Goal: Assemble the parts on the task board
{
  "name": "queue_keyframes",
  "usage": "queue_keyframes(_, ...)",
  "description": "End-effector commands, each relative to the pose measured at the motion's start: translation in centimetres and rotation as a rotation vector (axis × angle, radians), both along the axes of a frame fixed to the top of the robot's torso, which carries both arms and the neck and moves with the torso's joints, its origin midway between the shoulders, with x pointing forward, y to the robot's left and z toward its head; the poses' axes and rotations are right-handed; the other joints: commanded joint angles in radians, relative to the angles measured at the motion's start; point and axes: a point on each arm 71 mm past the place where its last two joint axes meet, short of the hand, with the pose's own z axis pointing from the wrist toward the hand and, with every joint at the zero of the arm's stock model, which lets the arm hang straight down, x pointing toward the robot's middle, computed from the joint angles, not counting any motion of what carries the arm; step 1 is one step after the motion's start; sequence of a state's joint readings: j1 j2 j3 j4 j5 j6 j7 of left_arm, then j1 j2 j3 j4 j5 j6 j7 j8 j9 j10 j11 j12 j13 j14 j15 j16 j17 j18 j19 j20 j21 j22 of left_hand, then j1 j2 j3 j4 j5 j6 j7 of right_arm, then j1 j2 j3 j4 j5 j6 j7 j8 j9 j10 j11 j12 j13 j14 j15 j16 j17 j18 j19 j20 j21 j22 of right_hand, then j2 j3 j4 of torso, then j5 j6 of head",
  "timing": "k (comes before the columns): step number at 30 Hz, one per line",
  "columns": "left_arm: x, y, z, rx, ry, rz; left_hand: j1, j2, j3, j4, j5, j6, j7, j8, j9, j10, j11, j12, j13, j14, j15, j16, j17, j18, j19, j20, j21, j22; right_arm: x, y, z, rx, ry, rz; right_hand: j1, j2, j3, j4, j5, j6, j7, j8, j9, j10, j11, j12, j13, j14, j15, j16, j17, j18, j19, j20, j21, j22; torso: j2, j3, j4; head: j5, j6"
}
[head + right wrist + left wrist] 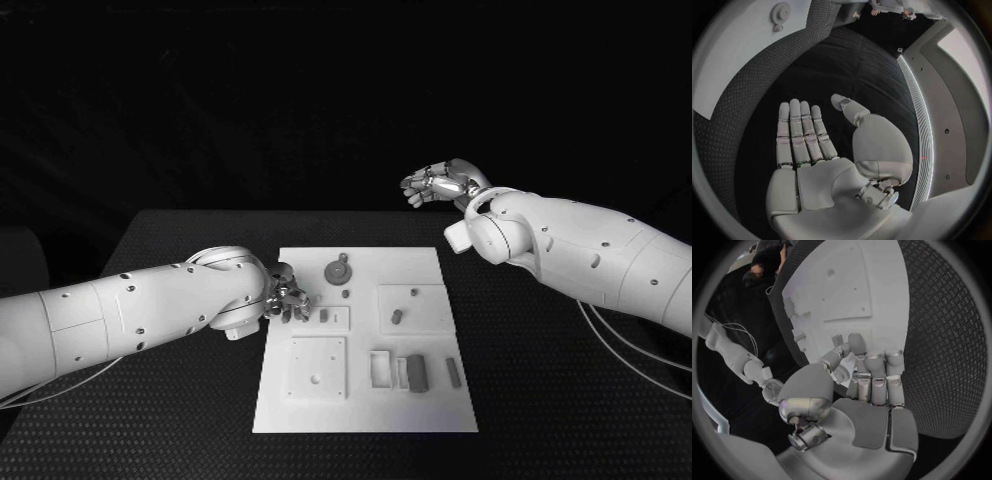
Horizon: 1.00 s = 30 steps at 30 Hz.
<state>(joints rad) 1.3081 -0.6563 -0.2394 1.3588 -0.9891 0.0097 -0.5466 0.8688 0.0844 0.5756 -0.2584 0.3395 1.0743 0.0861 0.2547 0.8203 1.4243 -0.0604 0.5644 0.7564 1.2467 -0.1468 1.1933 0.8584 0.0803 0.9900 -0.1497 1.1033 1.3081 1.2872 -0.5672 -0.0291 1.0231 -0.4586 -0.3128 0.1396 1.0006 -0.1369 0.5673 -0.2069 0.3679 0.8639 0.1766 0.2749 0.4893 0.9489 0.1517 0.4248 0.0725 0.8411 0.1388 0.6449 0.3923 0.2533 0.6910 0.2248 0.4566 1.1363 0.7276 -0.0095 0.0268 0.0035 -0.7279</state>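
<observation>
The white task board (433, 415) lies in the middle of the black table. On it are a round gear-like part (338, 270), two small pegs (397, 318) in a square recess, a dark block (415, 372) and a thin bar (453, 372). My left hand (289, 296) hovers at the board's left edge; in the left wrist view its fingers (873, 375) lie curled over the board (854, 290), holding nothing. My right hand (444, 183) is raised beyond the table's far right; its fingers (803, 130) are stretched flat and empty, the gear-like part (779, 11) far off.
A square plate (317, 365) with small holes sits at the board's near left, and an empty rectangular frame (382, 367) beside the dark block. Black textured table (562, 400) surrounds the board on all sides.
</observation>
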Motion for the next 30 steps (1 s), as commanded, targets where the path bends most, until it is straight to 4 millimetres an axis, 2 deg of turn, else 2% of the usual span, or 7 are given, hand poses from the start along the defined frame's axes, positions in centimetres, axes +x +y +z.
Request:
queue_keyframes(1, -0.16, -0.09, -0.16, 0.008, 0.013, -0.016, 0.0, 0.013, 0.006, 0.0, 0.004, 0.057, -0.045, 0.001, 0.092, 0.003, -0.005, -0.002, 0.001, 0.011, -0.021, 0.004, 0.001, 0.01, 0.003, -0.091, 0.006, 0.014, -0.04, 0.16, 0.02, -0.002, -0.002, 0.018, -0.008, 0.0, -0.003, 0.005, 0.006, -0.002, 0.008, -0.006, -0.001, 0.002, 0.006, -0.005, -0.001, -0.007, 0.003, -0.006, 0.001, 0.008, -0.003, 0.0, -0.006, 0.001, 0.0, 0.0002, 0.0005, 0.0, -0.001)
queue_keyframes(24, -0.25, 0.36, -0.31, 0.021, 0.018, -0.013, -0.001, 0.014, 0.008, 0.0, 0.004, 0.057, -0.045, -0.001, 0.091, 0.003, -0.005, -0.003, 0.002, 0.011, -0.021, 0.004, 0.001, 0.01, 0.003, -0.091, 0.006, 0.014, -0.04, 0.18, 0.0, -0.002, 0.001, 0.021, -0.008, 0.0, -0.004, 0.006, 0.007, -0.002, 0.008, -0.006, -0.001, 0.002, 0.006, -0.005, -0.001, -0.007, 0.003, -0.007, 0.002, 0.008, -0.003, 0.0, -0.007, 0.002, 0.0, 0.0002, -0.0002, 0.002, -0.005)
queue_keyframes(30, -0.23, 0.24, -0.35, 0.028, 0.021, -0.017, -0.001, 0.014, 0.008, 0.0, 0.004, 0.057, -0.045, -0.002, 0.091, 0.003, -0.005, -0.003, 0.002, 0.011, -0.021, 0.005, 0.001, 0.01, 0.003, -0.091, 0.006, 0.014, -0.05, 0.17, 0.0, -0.002, 0.001, 0.022, -0.009, 0.0, -0.004, 0.006, 0.007, -0.002, 0.008, -0.006, -0.001, 0.002, 0.006, -0.005, -0.001, -0.008, 0.003, -0.007, 0.002, 0.008, -0.003, 0.0, -0.007, 0.002, 0.0, 0.0002, 0.0003, 0.001, -0.003)
